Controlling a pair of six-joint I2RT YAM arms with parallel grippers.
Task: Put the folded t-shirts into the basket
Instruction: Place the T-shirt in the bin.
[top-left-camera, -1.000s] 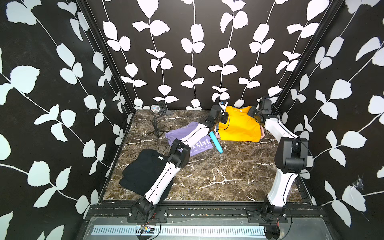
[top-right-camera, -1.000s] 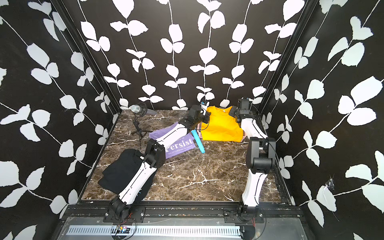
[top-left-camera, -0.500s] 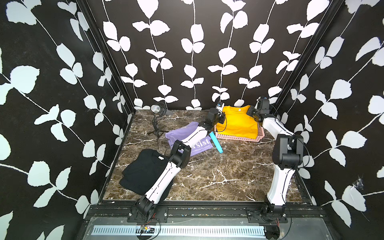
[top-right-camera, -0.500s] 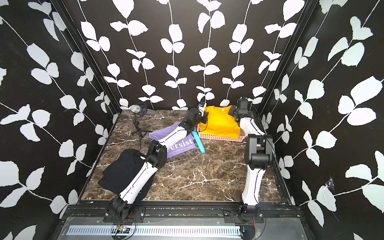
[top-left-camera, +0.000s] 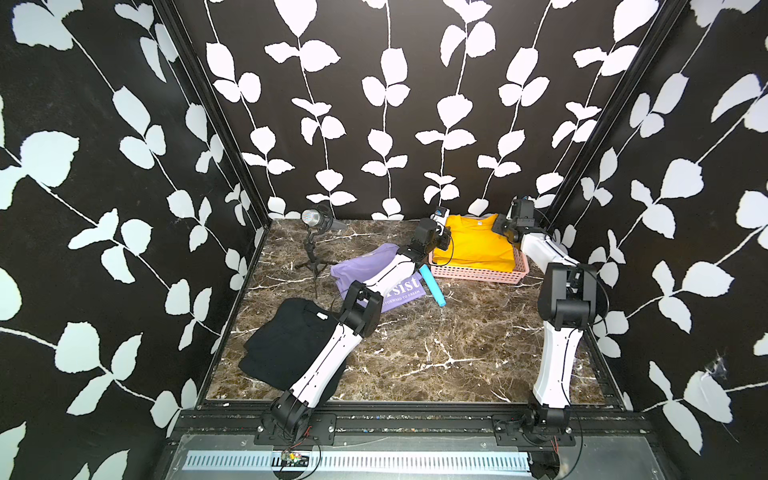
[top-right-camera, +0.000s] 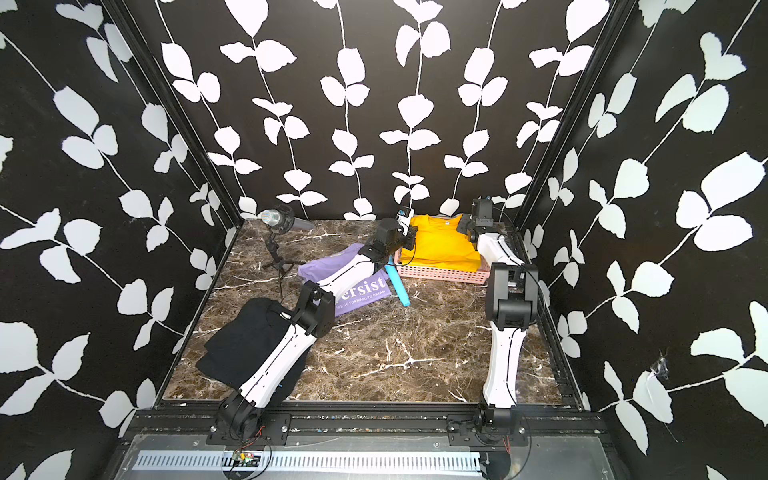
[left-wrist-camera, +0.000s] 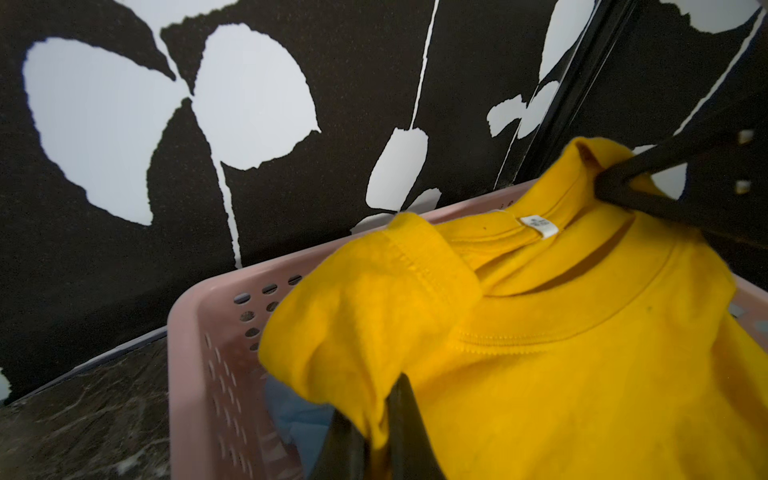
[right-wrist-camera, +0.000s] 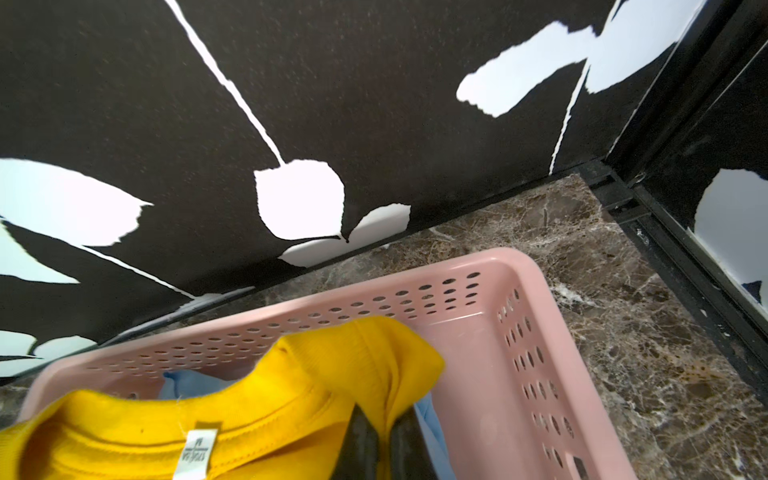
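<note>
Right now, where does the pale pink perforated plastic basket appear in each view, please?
Top view: the pale pink plastic basket, back right.
Top view: basket back right too.
Left wrist: basket fills the foreground.
Right wrist: basket fills the foreground.
Shared landmark: the mustard-yellow folded cloth t-shirt draped into it.

Robot test booth, leaf-print walls (top-left-camera: 374, 104), marble tabletop (top-left-camera: 436, 345)

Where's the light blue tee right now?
In both wrist views, the light blue folded cloth tee lies inside the pale pink perforated plastic basket, far right of the workspace, beneath the mustard-yellow cloth tee.
</note>
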